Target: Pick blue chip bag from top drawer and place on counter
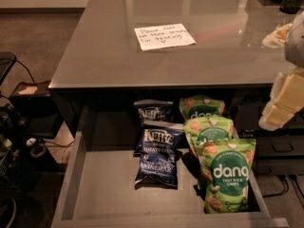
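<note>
Blue chip bag [159, 153]: lies flat in the top drawer [102, 194], just beside the green bags [223, 175]
Handling: probably light, crinkly, slippery; pinch its top seam
Gripper [283, 101]: far right, well apart from the bag; open

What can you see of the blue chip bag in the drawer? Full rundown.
The blue chip bag is a small, glossy royal-blue Kettle packet with a white logo and white lettering below; it looks foil-like and slightly crumpled. It lies flat, logo up, on the bottom of the open top drawer. Its top edge overlaps the darker navy Kettle bag behind it. The green dang bags sit close on its right, contact unclear. The end effector hangs at the view's right edge, well clear of it.
</note>
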Tool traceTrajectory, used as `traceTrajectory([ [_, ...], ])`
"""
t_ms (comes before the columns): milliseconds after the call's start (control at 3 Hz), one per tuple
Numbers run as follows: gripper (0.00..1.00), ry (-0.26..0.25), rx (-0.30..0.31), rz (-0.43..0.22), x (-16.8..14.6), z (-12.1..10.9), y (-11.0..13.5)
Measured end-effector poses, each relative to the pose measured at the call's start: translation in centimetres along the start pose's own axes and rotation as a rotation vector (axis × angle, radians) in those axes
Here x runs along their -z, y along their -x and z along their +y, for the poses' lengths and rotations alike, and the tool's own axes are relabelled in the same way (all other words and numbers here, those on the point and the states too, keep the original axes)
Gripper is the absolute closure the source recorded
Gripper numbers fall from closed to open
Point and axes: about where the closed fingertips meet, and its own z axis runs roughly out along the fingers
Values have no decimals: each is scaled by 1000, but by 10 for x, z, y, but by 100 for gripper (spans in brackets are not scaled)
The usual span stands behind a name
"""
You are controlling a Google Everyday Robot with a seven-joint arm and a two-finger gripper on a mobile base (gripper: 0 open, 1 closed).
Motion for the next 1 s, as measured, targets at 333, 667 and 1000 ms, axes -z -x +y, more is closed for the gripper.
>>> traceTrajectory([
  [333,0,16,-29,-78,-23,10,7],
  [667,0,49,-37,-157,-55,25,22],
  [1000,0,90,-19,-212,-92,42,38],
])
